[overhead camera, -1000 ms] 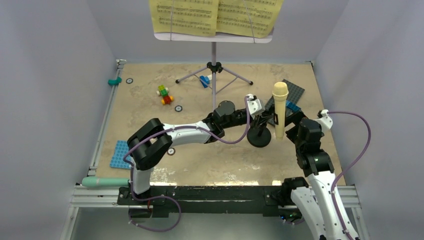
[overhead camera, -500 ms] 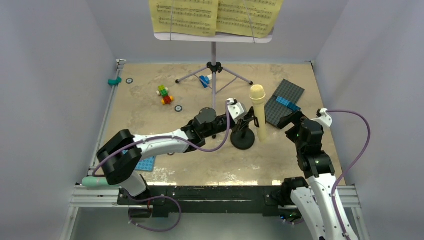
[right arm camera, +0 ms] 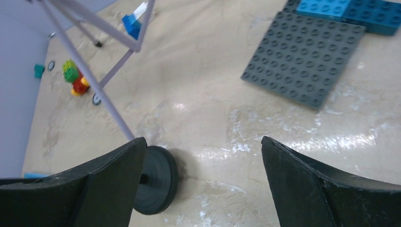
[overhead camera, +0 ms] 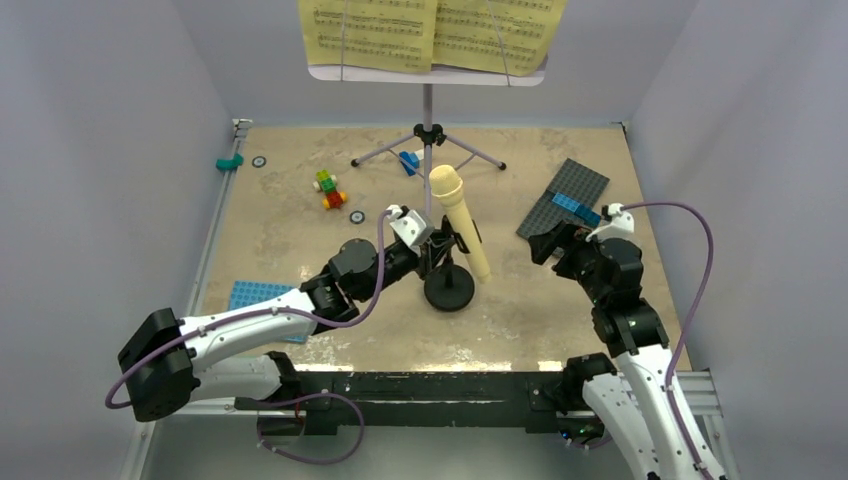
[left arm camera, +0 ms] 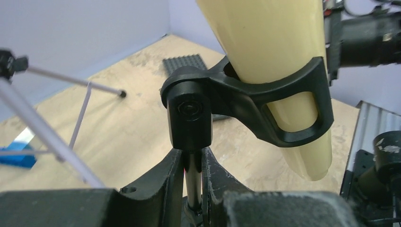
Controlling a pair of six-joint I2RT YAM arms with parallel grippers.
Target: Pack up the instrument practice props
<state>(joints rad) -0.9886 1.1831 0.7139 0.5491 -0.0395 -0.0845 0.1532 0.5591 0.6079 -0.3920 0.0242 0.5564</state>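
Observation:
The cream microphone (overhead camera: 458, 220) sits in the clip of the black round-base mic stand (overhead camera: 449, 288) at mid-table and leans back to the left. My left gripper (overhead camera: 437, 248) is shut on the stand's thin post just under the clip. The left wrist view shows the microphone (left arm camera: 269, 42) in the clip (left arm camera: 246, 101), with my left gripper (left arm camera: 193, 165) pinching the post. My right gripper (overhead camera: 548, 245) stands wide open to the right, holding nothing. The tall music stand (overhead camera: 428, 135) is at the back, with yellow sheet-music pages (overhead camera: 380, 30) on its pale desk (overhead camera: 425, 72).
A grey baseplate (overhead camera: 565, 195) carrying a blue brick (overhead camera: 574, 205) lies at the right rear. A blue baseplate (overhead camera: 255, 297) lies near the left arm. Colourful bricks (overhead camera: 328, 190), a blue brick (overhead camera: 409, 160) under the tripod and a teal piece (overhead camera: 230, 162) sit towards the back left.
My left arm has pulled back to the left, bringing the mic stand and microphone from the right side to mid-table; the microphone now leans more. The right gripper has shifted slightly, still open.

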